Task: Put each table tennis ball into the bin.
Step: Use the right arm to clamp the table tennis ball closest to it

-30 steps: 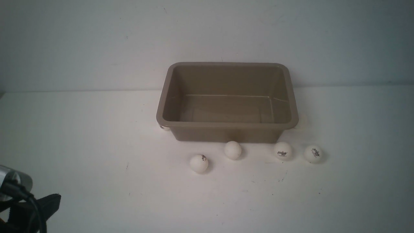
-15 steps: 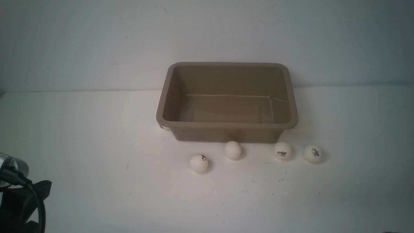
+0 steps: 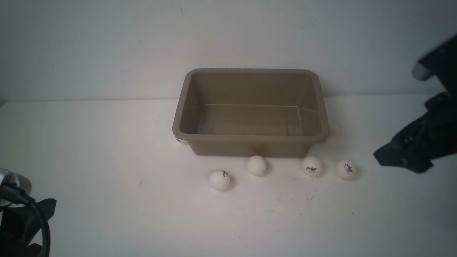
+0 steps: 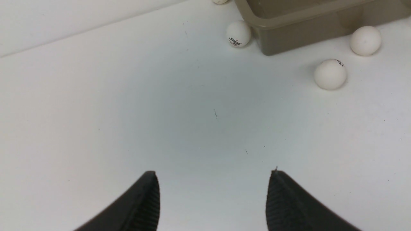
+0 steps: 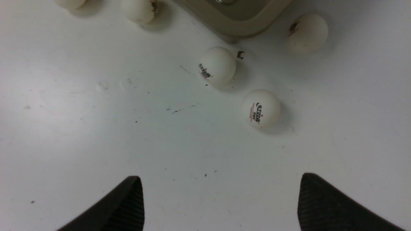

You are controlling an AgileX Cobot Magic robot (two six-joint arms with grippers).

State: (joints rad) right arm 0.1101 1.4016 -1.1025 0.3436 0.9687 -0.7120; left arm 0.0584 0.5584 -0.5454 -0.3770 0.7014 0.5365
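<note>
— Front view, largest item first, please.
— White table (image 3: pixel 89 150), running back to a pale wall. On it, centre and toward the back, sits the bin (image 3: pixel 250 137): taupe, rectangular, upright, open top.
— Arms?
— Right arm (image 3: pixel 428 139): at the right edge, dark and blurred, above the table, to the right of the bin. Left arm (image 3: pixel 21 221): near left corner, mostly out of frame.
— Hands?
— Right gripper (image 5: pixel 221 176): jaws spread wide, only bare table between them. Left gripper (image 4: pixel 213 172): jaws apart, holding nothing.
— Balls?
— All on the table, outside the bin. Four lie in a loose row along its near wall.
Leftmost ball (image 3: pixel 219 180): well clear of the wall.
Plain ball (image 3: pixel 257 165): just beside the wall.
Third ball (image 3: pixel 312 166): logo forward, by the right front corner.
Rightmost ball (image 3: pixel 346 169): logo forward, near the third but apart from it.
Corner ball (image 4: pixel 238 33): tucked by the bin's left front corner, under the rim. I cannot tell whether it touches.
Side ball (image 5: pixel 307 32): beside the bin's right wall, near the front corner.
</note>
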